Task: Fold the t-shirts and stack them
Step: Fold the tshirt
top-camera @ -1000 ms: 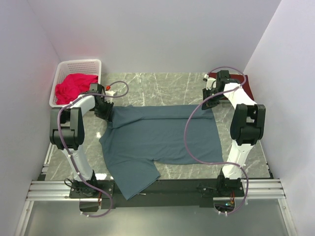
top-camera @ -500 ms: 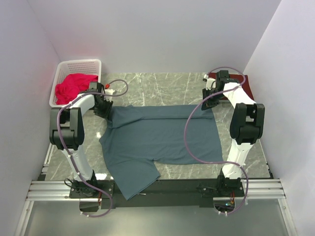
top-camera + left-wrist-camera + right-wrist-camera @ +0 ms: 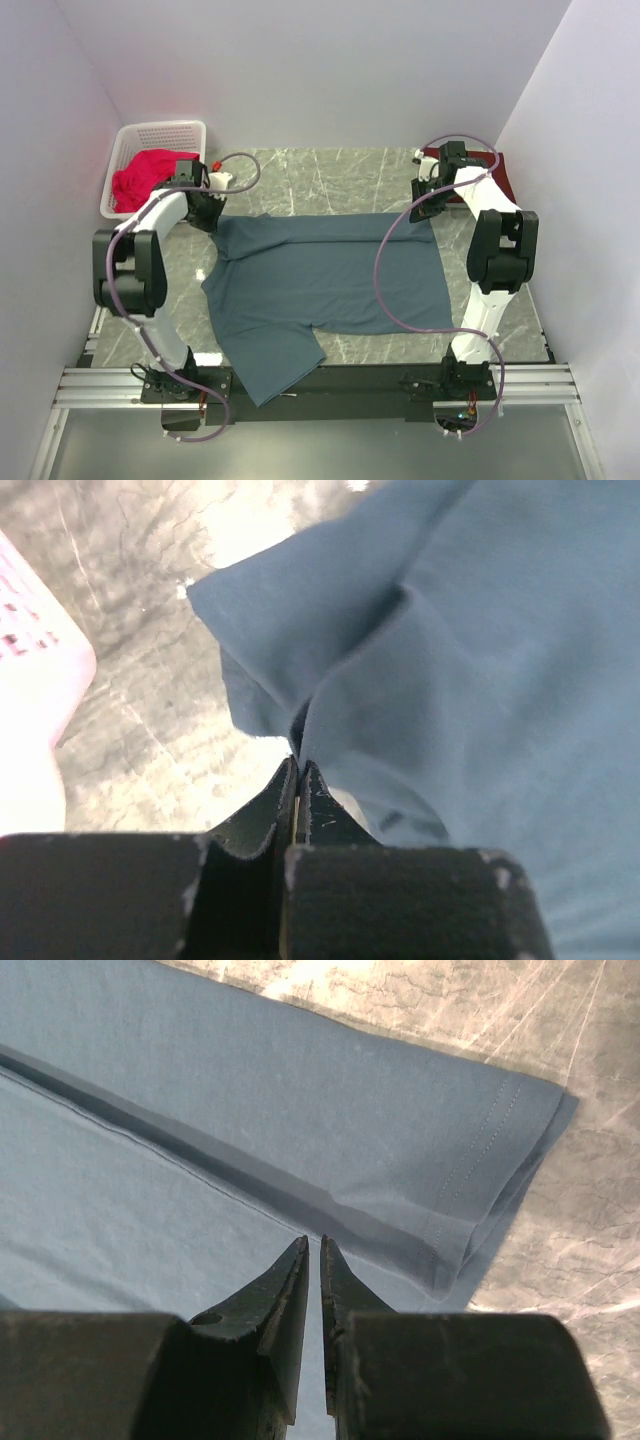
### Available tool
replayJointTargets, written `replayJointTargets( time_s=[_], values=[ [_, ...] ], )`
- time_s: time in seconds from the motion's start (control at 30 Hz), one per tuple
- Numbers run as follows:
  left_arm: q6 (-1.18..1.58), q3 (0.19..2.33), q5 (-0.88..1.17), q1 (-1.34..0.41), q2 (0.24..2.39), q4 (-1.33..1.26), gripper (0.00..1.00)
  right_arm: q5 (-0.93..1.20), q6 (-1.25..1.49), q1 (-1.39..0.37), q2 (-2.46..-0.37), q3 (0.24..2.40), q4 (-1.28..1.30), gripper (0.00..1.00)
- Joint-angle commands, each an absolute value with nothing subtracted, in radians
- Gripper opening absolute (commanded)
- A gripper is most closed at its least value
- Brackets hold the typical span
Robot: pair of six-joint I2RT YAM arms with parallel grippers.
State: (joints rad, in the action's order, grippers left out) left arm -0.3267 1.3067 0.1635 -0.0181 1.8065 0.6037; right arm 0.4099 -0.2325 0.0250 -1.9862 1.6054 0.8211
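Top external shows us the blue-grey t-shirt [image 3: 320, 280] spread flat on the marble desk [image 3: 330, 170] between both arms. The left claw [image 3: 212, 212] sits at its far left corner, the right claw [image 3: 430, 208] at its far right corner. A maroon t-shirt [image 3: 507, 172] lies beyond the right arm, and a white basket [image 3: 160, 130] far left holds red cloth [image 3: 145, 175].

Left wrist: we see the claw pressed together, pinching a raised ridge of the blue-grey shirt.

Right wrist: the claw is narrow, a thin slit over the folded hem [image 3: 450, 1230]. We cannot tell if it grips.
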Motion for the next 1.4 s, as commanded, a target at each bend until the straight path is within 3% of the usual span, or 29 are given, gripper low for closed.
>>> replayJointTargets(
  time_s=[0.0,0.3,0.53,0.77,0.93,1.07,1.13,1.27,1.37],
  values=[
    [-0.408,1.261,0.256,-0.055,1.665,0.638,0.01,0.423,-0.236,0.026,-1.987,1.644,0.831,0.17],
    [-0.684,1.03,0.359,-0.215,1.487,0.745,0.01,0.411,-0.25,0.026,-1.988,1.617,0.825,0.16],
    [-0.952,0.85,0.319,-0.241,1.382,0.792,0.02,0.396,-0.273,0.028,-1.98,1.611,0.836,0.16],
    [-1.026,0.839,0.34,-0.241,1.336,0.831,0.29,0.371,-0.304,0.026,-1.976,1.586,0.842,0.16],
    [-1.031,0.922,0.434,-0.241,1.367,0.928,0.41,0.328,-0.344,0.026,-1.971,1.562,0.85,0.16],
    [-0.858,1.0,0.518,-0.251,1.381,0.85,0.53,0.292,-0.374,0.026,-1.974,1.533,0.861,0.16],
    [-0.679,1.029,0.512,-0.299,1.394,0.757,0.51,0.288,-0.374,0.028,-1.974,1.52,0.859,0.15],
    [-0.485,1.066,0.445,-0.411,1.446,0.587,0.66,0.287,-0.362,0.028,-1.973,1.494,0.861,0.14],
    [-0.315,1.066,0.306,-0.53,1.509,0.493,0.64,0.285,-0.35,0.028,-1.967,1.488,0.874,0.12]
  ],
)
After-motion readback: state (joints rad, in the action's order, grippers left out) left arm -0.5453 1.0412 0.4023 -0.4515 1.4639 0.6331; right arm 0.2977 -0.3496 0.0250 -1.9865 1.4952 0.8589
